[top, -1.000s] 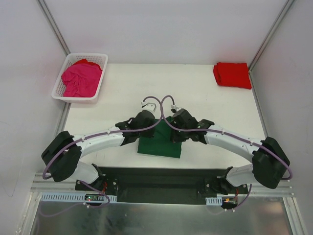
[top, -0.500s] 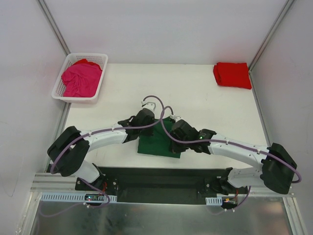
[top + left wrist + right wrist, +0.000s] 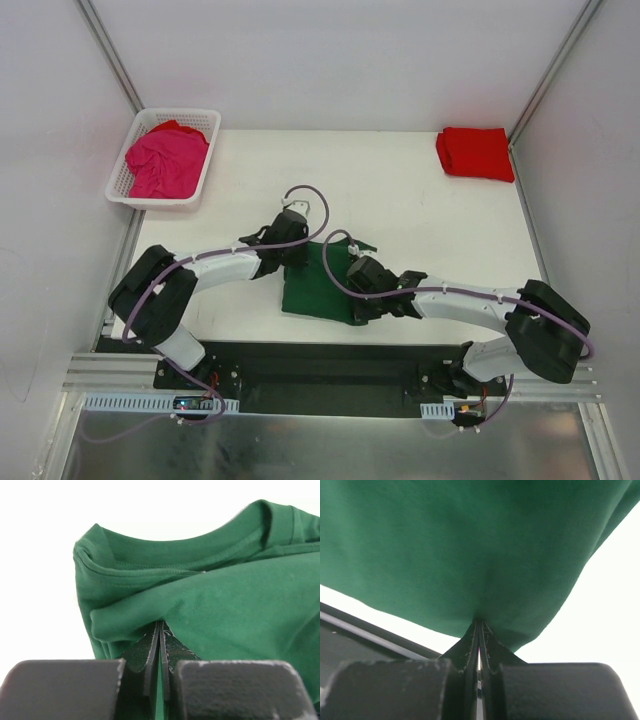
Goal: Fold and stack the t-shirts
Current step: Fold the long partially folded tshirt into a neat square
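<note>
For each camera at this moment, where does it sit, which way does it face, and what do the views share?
Top external: above and behind the arms, looking down on the table; both arms show, bases nearest.
Left wrist: on the left arm, looking along the left hand, shut on the green t-shirt near its collar.
Right wrist: on the right arm, looking along the right hand, shut on green cloth.
Shared: all three show the green t-shirt.
</note>
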Controlling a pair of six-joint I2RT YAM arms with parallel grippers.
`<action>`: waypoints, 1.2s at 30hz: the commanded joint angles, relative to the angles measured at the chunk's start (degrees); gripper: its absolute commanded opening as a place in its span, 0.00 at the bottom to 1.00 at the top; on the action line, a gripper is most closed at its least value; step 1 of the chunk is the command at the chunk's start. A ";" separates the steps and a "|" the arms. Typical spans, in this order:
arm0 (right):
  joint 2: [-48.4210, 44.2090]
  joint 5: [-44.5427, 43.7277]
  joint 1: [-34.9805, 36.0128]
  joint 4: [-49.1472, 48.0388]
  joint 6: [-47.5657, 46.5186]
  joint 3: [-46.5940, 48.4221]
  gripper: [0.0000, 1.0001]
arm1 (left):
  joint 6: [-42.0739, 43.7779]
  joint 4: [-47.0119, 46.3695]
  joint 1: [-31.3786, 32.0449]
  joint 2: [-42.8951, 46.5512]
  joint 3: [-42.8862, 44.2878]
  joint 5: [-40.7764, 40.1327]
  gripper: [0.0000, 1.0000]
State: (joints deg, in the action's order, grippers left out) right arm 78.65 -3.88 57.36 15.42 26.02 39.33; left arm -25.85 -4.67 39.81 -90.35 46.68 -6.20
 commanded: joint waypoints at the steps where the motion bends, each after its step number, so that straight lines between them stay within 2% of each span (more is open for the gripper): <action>1: 0.98 -1.39 0.73 -1.54 1.49 -1.36 0.01 | 2.47 -2.28 -2.10 -1.93 2.28 1.27 0.00; 10: 0.01 -3.41 2.05 1.54 1.66 -0.75 0.01 | 4.05 -2.80 -4.57 -6.41 5.44 2.59 0.00; 17: -2.97 -5.17 3.81 5.67 2.54 0.13 0.01 | 4.93 -2.63 -5.18 -4.85 4.83 2.86 0.00; 23: -7.89 -9.65 4.60 13.14 1.58 5.65 0.01 | 5.28 1.23 -5.18 3.67 4.04 1.54 0.00; 27: -10.71 -13.51 4.60 16.39 -0.26 9.79 0.01 | 5.10 4.40 -5.18 12.71 3.07 0.75 0.00; 33: -7.64 -16.51 3.55 16.84 -4.65 14.36 0.01 | 1.42 8.00 -5.18 22.12 0.09 3.98 0.00; 36: -4.57 -13.63 0.40 13.68 -6.32 14.37 0.01 | -1.83 8.09 -4.92 25.55 -3.95 5.66 0.00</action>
State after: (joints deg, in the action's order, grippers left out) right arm 70.96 -17.45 61.08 29.71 23.46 52.07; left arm -23.62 0.16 35.14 -68.47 47.20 -3.36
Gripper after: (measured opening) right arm 0.015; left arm 0.002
